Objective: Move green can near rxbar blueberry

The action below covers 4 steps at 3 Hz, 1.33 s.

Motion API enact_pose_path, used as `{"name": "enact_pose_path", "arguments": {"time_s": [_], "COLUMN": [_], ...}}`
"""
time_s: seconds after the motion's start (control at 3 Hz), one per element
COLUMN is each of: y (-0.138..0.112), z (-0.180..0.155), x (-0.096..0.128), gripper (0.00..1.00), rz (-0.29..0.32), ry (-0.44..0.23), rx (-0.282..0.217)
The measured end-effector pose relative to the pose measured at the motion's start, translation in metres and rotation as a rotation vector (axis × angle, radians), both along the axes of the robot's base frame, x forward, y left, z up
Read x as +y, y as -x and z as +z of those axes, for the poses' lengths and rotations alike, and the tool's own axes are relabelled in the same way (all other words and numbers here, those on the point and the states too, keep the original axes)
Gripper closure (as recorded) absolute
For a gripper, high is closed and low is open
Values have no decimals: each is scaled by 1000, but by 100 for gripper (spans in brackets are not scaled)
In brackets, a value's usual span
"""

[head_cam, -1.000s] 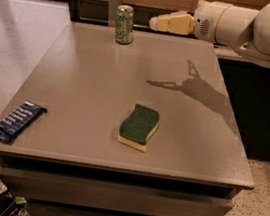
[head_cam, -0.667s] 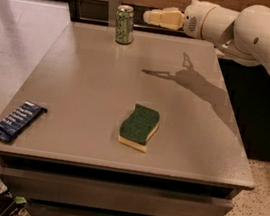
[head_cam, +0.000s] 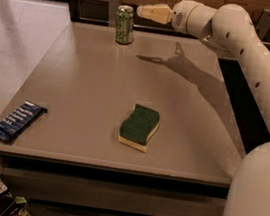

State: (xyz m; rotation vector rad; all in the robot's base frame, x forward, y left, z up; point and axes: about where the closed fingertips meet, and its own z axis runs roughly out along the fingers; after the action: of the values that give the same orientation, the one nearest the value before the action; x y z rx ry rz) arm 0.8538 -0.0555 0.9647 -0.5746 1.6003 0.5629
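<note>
At far edge — green can (head_cam: pixel 124 26) beside pincer (head_cam: pixel 140 11)

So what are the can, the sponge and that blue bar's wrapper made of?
The can looks like thin metal: silvery top, printed green-and-white sides. The sponge seems soft foam, yellow below a rough green scouring layer. The bar has a wrapper like glossy plastic film. The gripper, hovering beside the can's top, looks like matte cream plastic.
</note>
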Motion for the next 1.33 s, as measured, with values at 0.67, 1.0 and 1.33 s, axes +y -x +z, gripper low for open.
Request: {"name": "enact_pose_path", "arguments": {"time_s": [0.67, 1.0, 1.33], "y": [-35, -45, -48], "z": [-46, -58, -64], "x": [41, 67, 84], "gripper": [0, 0, 0], "rz": [63, 105, 135], "ry": [15, -5, 1], "rx": [94, 94, 89]}}
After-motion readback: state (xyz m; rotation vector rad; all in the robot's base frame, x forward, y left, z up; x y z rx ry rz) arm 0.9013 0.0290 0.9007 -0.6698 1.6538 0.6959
